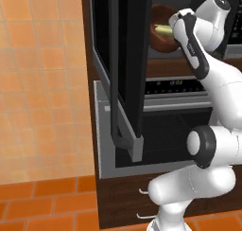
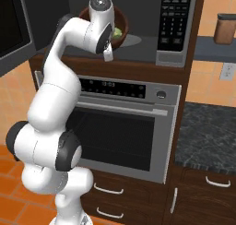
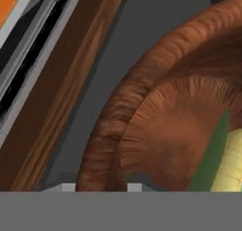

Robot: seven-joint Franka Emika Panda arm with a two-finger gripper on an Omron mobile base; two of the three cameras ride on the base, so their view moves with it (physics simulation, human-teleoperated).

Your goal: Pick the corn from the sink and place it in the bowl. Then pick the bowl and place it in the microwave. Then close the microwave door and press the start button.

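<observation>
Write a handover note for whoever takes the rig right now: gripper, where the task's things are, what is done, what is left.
Gripper: at the bowl's rim inside the microwave; whether it has let go cannot be told.
Bowl: sits in the microwave cavity, with the corn lying in it.
Microwave door: swung wide open.
Done: corn in bowl, bowl in microwave.
Left: free the hand, withdraw the arm, close the door, press start on the keypad.
</observation>
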